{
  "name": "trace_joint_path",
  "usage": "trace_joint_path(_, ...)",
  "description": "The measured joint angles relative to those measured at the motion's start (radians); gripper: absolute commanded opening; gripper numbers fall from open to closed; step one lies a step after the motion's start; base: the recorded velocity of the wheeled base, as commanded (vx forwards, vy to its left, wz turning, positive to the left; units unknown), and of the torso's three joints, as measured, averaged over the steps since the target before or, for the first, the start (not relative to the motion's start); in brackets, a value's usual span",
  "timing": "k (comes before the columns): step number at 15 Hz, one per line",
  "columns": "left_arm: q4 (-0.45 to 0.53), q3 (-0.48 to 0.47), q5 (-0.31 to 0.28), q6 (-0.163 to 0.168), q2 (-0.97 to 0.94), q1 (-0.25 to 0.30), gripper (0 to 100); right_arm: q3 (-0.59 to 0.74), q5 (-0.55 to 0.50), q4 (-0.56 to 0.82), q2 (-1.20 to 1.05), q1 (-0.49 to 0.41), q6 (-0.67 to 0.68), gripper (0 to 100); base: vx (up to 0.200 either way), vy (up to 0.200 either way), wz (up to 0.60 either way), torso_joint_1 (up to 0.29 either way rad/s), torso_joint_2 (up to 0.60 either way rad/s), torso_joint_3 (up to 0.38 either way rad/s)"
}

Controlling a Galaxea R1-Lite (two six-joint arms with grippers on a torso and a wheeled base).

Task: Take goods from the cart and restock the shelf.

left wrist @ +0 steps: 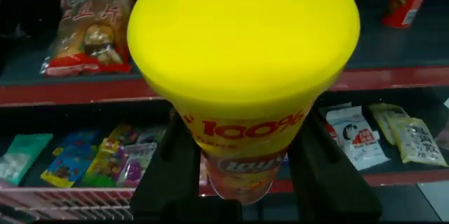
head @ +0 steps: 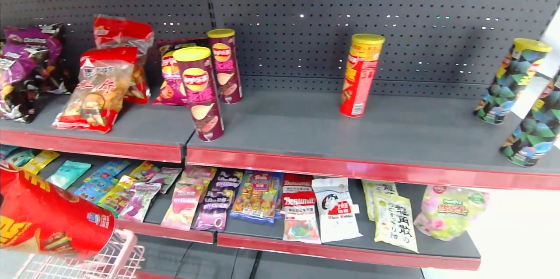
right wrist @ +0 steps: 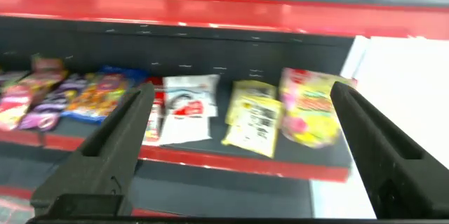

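Red chip can sits clamped in the left claw just over the cart, seemingly held clear for the shelf ahead of it; the right claw gapes empty

On the upper shelf, snack bags lie at the left end, two chip cans beside them, a single can mid-shelf, a can pair at the right end.

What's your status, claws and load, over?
Left claw shut on red chip can, by cart. Right claw open, empty. Upper shelf has bare room; nothing seen in the way.
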Motion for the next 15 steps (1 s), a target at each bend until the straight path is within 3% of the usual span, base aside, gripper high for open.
trace_joint_path(3,0.001,-0.009,-0.001,0.015,-0.008,0.0,0,0.0,0.0,0.0,0.0,0.0,0.0,100,0.0,0.0,0.0,0.0,0.0,0.0)
trace_joint_path(5,0.001,-0.007,-0.004,0.063,-0.023,-0.001,0,0.0,0.001,0.0,0.0,0.0,-0.001,100,0.0,0.0,0.0,0.0,0.0,0.0)
trace_joint_path(6,0.007,-0.003,-0.003,0.07,-0.028,-0.001,0,0.0,0.001,0.0,0.0,0.0,-0.001,100,0.2,0.0,0.0,-0.002,0.01,0.002)
trace_joint_path(12,0.013,0.0,-0.005,0.085,-0.038,-0.001,0,0.0,0.001,0.0,0.0,0.0,-0.003,100,0.167,0.0,0.0,0.0,0.0,0.002)
trace_joint_path(15,0.01,-0.004,-0.079,0.098,-0.05,-0.009,0,0.0,0.002,0.0,0.0,0.0,-0.004,100,0.0,0.0,0.0,0.0,0.0,0.0)
